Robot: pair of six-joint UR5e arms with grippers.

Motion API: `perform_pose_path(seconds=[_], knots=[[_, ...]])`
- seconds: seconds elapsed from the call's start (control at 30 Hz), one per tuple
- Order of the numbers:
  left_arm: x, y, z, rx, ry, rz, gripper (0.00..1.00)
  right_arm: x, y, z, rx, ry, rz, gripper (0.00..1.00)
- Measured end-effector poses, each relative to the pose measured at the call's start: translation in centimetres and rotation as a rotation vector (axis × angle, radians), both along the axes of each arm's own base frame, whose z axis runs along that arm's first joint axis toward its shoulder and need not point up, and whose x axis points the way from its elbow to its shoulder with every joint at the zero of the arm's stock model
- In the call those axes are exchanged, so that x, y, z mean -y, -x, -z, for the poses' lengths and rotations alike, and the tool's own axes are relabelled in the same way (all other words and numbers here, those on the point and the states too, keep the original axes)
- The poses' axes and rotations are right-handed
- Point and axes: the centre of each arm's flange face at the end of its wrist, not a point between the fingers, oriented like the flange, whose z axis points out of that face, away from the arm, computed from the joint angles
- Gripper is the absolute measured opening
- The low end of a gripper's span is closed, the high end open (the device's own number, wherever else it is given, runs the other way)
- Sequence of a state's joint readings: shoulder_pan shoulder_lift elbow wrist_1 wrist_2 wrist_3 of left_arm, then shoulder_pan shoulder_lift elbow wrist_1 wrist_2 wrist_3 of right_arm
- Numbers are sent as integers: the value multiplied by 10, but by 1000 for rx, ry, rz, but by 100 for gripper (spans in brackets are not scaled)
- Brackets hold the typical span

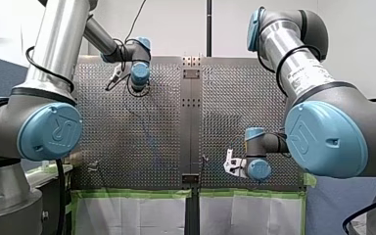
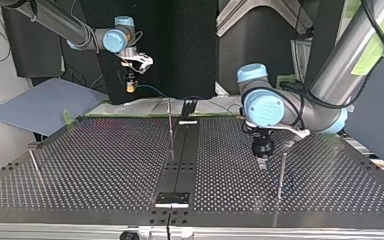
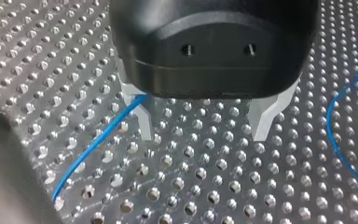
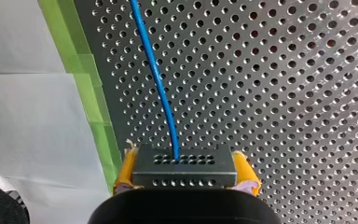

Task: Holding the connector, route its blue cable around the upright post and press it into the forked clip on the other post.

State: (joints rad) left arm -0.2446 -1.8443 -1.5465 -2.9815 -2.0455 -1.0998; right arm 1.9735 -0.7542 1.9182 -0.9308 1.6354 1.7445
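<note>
Right gripper point(image 4: 185, 163) in right wrist view: yellow pads clamped on dark grey perforated rectangular connector point(image 4: 184, 175); thin blue cable point(image 4: 161, 88) leaves connector, runs ahead over perforated metal table point(image 4: 284, 93). Left wrist view: left gripper point(image 3: 204, 134), black body, metal fingers apart, low over table; cable passes beside one finger. Top view: left gripper just beside thin upright metal post point(image 2: 281, 175); right gripper raised near table's far edge.

The perforated metal counter point(image 4: 284, 93) spreads out ahead of the right claw point(image 4: 185, 158). Beside that claw, strips of green tape point(image 4: 86, 93) run along the counter's edge, and white sheeting point(image 4: 28, 130) lies beyond them. A dark centre strip point(image 2: 180, 155) divides the counter. In the top view, a blue-grey board point(image 2: 45, 102) lies lower than the right claw, off the counter's corner.
</note>
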Motion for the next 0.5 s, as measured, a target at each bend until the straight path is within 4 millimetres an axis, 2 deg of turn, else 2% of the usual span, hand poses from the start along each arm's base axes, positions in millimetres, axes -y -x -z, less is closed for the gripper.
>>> perform_pose_path(seconds=[0.5], knots=[[11,18,24,-45,-2,14,98,-1,0,1,-3,-3,0,0]])
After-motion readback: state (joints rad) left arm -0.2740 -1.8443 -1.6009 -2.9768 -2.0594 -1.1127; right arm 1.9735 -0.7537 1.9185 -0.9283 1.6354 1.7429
